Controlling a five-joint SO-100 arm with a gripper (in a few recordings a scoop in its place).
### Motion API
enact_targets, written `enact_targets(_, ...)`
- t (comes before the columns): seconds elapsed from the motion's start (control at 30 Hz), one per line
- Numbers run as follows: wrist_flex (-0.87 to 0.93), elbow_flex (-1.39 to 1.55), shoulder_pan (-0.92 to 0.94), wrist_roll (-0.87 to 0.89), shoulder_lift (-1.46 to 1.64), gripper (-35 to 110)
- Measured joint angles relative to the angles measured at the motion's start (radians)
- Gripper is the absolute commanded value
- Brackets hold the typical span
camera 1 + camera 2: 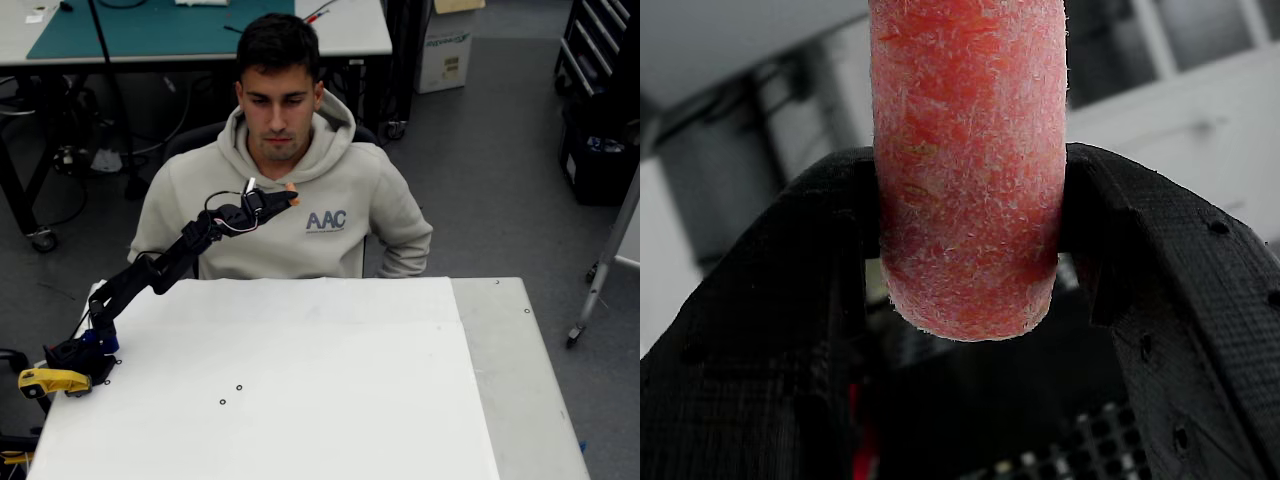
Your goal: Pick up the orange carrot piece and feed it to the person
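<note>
At frame centre, the fingers (287, 197) clamp the orange carrot piece (292, 192); a slow rise toward the person (285, 170) suits best.

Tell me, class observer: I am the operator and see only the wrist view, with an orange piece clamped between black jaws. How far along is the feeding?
Observer: In the overhead view the gripper is raised off the white table, holding the orange carrot piece in front of the person's upper chest, below the chin.
Operator: Is the person facing it?
Observer: He sits behind the table's far edge, head tilted down towards the carrot.
Operator: Has it reached his mouth?
Observer: Not yet; the carrot sits lower than his mouth in the picture, near the hoodie's collar.
Operator: Where is the arm's base?
Observer: At the table's left edge in the overhead view, arm stretched towards him.
</note>
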Motion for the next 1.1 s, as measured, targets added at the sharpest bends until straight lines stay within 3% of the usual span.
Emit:
enact_targets(0.5,-0.347,0.149,-0.095,0.000,-0.003,-2)
enact_targets(1.1,-0.388,0.149,-0.107,-0.011,-0.003,-2)
